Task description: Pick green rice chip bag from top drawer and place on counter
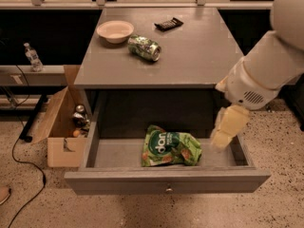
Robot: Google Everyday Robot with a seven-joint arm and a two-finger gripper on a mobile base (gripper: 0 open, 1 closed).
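Observation:
The green rice chip bag (pixel 170 147) lies flat in the middle of the open top drawer (pixel 118 180), slightly right of centre. The drawer is pulled fully out below the grey counter (pixel 190 56). My white arm comes in from the upper right. Its cream gripper (pixel 224 136) hangs over the right side of the drawer, just right of the bag and well above the drawer floor. It does not touch the bag.
On the counter are a pale bowl (pixel 115 31), a green-and-silver drink can (pixel 144 48) on its side and a small black object (pixel 168 23). An open cardboard box (pixel 59 122) stands left of the cabinet. A water bottle (pixel 32 57) sits on a shelf at the far left.

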